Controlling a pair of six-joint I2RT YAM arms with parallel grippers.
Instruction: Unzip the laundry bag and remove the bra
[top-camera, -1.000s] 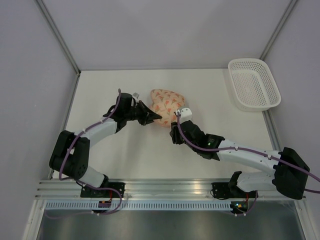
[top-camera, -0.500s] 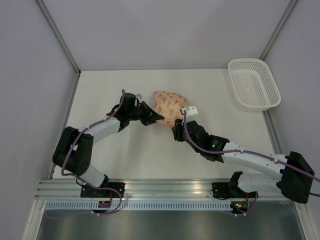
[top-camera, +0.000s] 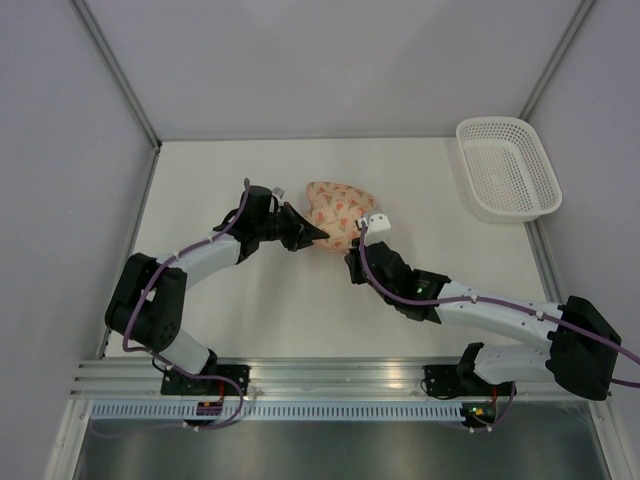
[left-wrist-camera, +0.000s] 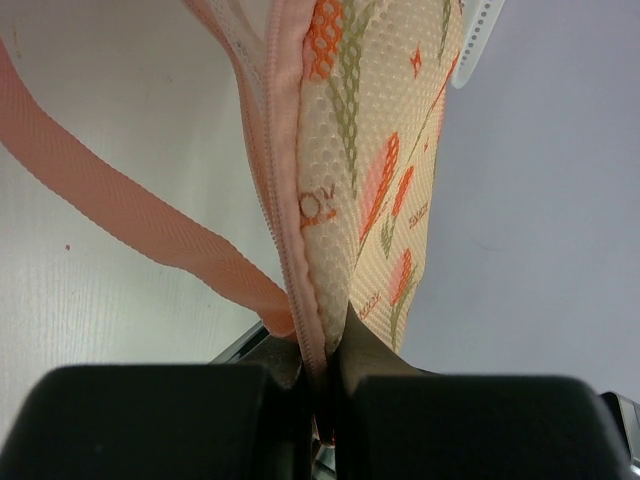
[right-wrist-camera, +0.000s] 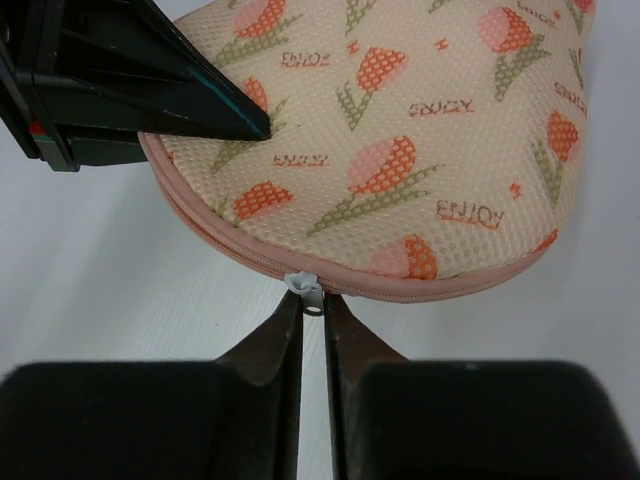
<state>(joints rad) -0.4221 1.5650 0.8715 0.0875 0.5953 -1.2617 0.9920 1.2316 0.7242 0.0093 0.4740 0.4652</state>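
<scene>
Currently mid-table: laundry bag (top-camera: 338, 212), zip closed; bra unseen, presumably inside. Left gripper (left-wrist-camera: 322, 350) clamped on pink zip trim (left-wrist-camera: 285, 200); right gripper (right-wrist-camera: 312, 305) pinched on zip pull (right-wrist-camera: 305, 285). Risks: tiny pull slipping from fingertips under tension; bag dragging loose from left hold; zip jamming at curve.

**Right wrist view.** The laundry bag (right-wrist-camera: 400, 130) carries the word ENJOY in small red-brown capitals, repeated across its cream mesh between the tulip motifs (right-wrist-camera: 383, 165). Four copies read whole: one near the top, one right of centre, one left of centre and one low on the right. A fifth, at the right margin, is cut off.

**Left wrist view.** The same print on the laundry bag (left-wrist-camera: 390, 150) stands roughly upright, slanting up to the right. A large fragment ending in OY is clear near the centre, while smaller copies lower down are too blurred to spell out.

**Top view.** The lettering is too small to read.
</scene>
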